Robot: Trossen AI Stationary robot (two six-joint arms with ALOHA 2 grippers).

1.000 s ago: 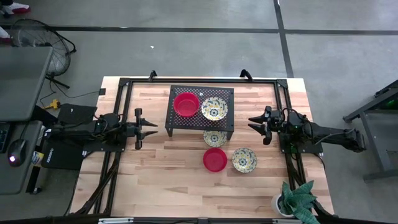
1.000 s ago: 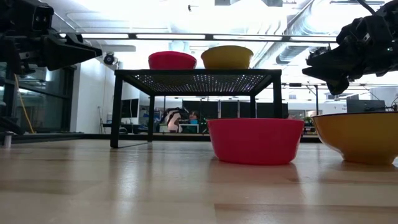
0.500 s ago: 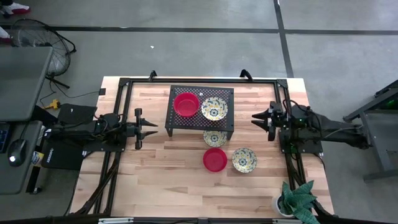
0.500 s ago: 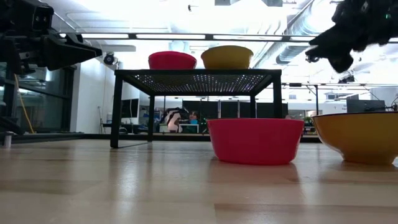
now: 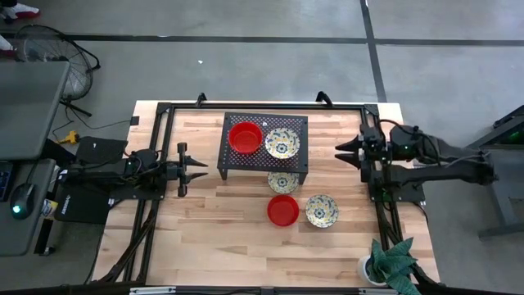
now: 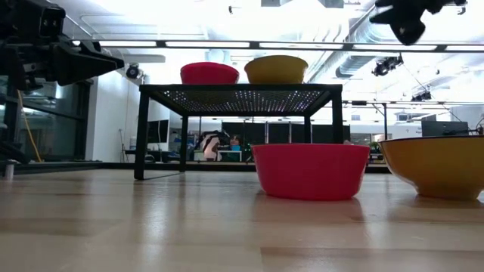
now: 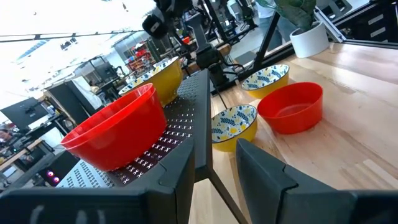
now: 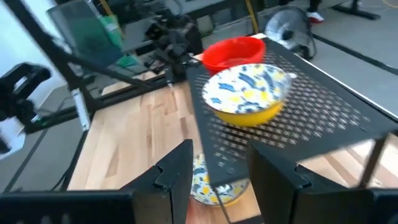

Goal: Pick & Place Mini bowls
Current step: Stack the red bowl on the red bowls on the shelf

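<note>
- The right gripper [image 5: 344, 152] hangs in the air to the right of the black perforated stand [image 5: 264, 165], fingers spread apart and holding nothing. It touches no bowl.
- The left gripper [image 5: 199, 168] waits just left of the stand, fingers likewise spread and empty.
- On the stand sit two mini bowls side by side: a plain glossy red bowl [image 5: 245, 136] on the left and a floral bowl [image 5: 282, 143] on the right, cream inside with a blue-yellow pattern and a yellow outer wall.
- Another floral bowl [image 5: 283, 181] lies on the table [image 5: 205, 238], partly under the stand's near edge.
- Nearer still, a second red bowl [image 5: 283, 210] stands on the wood, with a third floral bowl [image 5: 322, 211] just beside it on its right.
- All bowls stand upright and look empty.
</note>
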